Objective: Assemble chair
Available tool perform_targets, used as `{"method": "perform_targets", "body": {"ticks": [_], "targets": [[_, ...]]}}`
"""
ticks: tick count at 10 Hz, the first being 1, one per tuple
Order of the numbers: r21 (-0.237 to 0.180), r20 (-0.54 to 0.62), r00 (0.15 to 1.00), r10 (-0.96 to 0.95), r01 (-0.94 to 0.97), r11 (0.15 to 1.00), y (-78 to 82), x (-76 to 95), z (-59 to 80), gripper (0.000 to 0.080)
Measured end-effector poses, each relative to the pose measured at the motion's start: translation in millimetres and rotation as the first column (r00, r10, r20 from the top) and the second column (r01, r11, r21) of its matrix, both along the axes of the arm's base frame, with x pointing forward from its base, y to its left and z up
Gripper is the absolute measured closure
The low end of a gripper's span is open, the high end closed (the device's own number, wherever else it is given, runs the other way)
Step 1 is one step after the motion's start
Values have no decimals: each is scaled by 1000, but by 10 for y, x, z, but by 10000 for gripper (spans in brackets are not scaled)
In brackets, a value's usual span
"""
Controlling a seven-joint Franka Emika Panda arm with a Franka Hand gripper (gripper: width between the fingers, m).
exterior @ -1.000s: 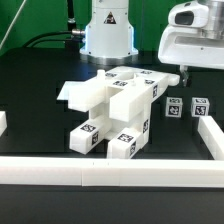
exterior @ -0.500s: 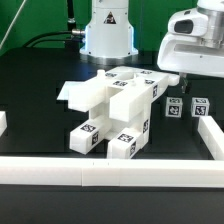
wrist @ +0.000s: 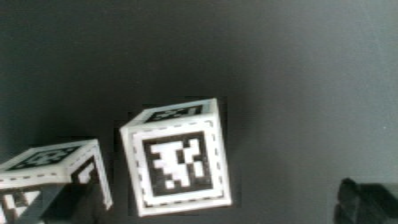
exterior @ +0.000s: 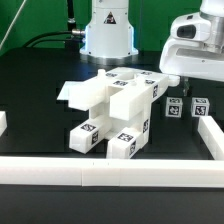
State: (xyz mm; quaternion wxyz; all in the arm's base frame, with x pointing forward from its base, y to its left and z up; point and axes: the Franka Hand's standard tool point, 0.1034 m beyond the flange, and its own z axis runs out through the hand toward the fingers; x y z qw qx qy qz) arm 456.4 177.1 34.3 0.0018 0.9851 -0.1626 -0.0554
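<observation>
The gripper (exterior: 186, 78) is hovering over two tagged cubes (exterior: 174, 107) beside the chair (exterior: 112, 108), a rail (exterior: 110, 168) lying in front. It is open

No words or numbers can be read. Only black-and-white square tags (wrist: 178, 165) are seen, printed on the white chair pieces (exterior: 105, 100) and small cubes (exterior: 174, 108).

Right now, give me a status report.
Pincer over the small cubes, open. Chair part-built beside them. Nothing blocking the cubes.
</observation>
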Motion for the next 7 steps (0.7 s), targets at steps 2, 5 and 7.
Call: {"method": "perform_targets", "body": {"ticks": [2, 5, 7], "targets": [[0, -8, 1000, 12, -12, 1000, 34, 50, 3, 151], [1, -9, 1000, 6, -6, 1000, 125, 66, -48, 151], [-1, -12, 1000, 5, -5, 1000, 112, 41, -77, 151]]}}
